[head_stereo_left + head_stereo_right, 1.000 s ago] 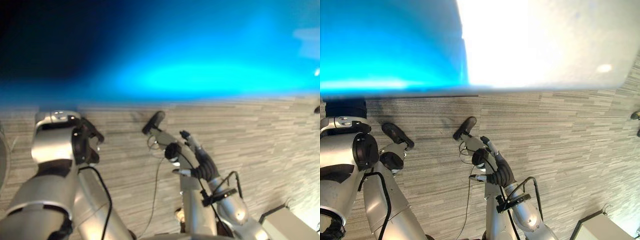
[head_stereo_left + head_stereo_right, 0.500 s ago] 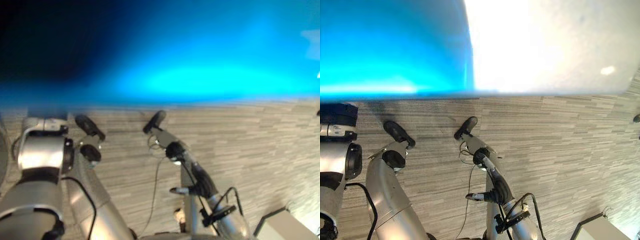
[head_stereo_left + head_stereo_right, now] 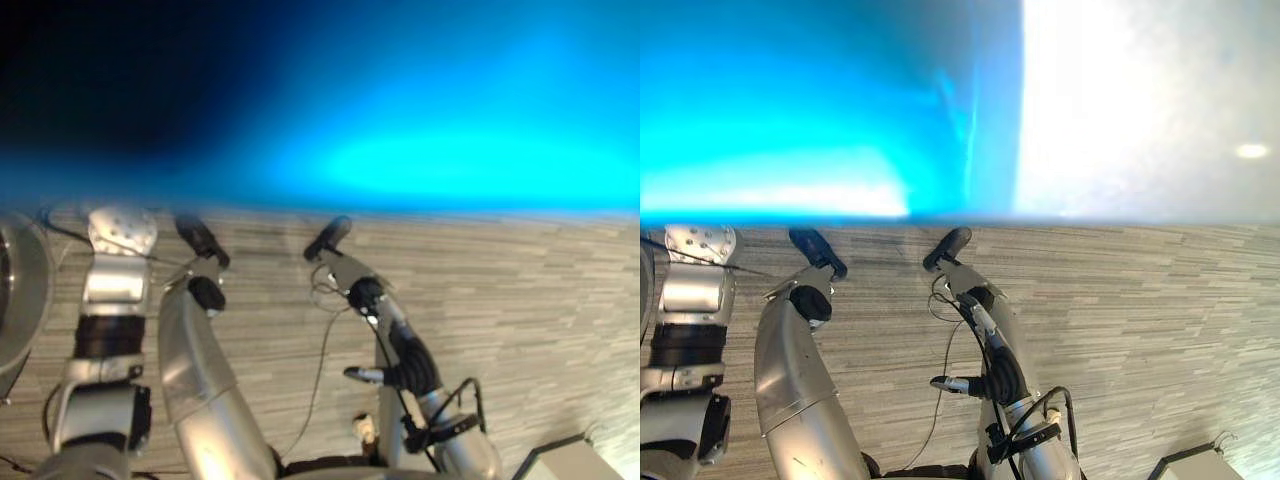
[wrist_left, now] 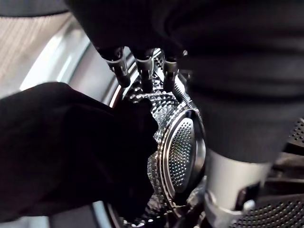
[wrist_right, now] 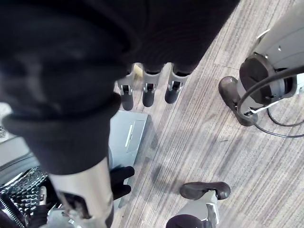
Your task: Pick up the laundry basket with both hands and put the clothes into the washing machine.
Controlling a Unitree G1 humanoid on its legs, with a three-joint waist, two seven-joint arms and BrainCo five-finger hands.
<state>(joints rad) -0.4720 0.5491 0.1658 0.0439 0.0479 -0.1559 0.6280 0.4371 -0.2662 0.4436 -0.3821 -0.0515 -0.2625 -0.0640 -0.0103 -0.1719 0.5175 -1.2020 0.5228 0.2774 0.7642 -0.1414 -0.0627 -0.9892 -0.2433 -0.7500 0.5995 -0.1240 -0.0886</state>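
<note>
At washing machine drum [image 4: 183, 147], left hand [image 4: 145, 73] loosely spread beside black garment [image 4: 61, 147], right hand [image 5: 148, 92] spread above floor [image 5: 204, 137]

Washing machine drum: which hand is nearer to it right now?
Left. The left hand has its fingers right at the drum, beside dark cloth. The right hand hangs over the floor, apart from the drum.
</note>
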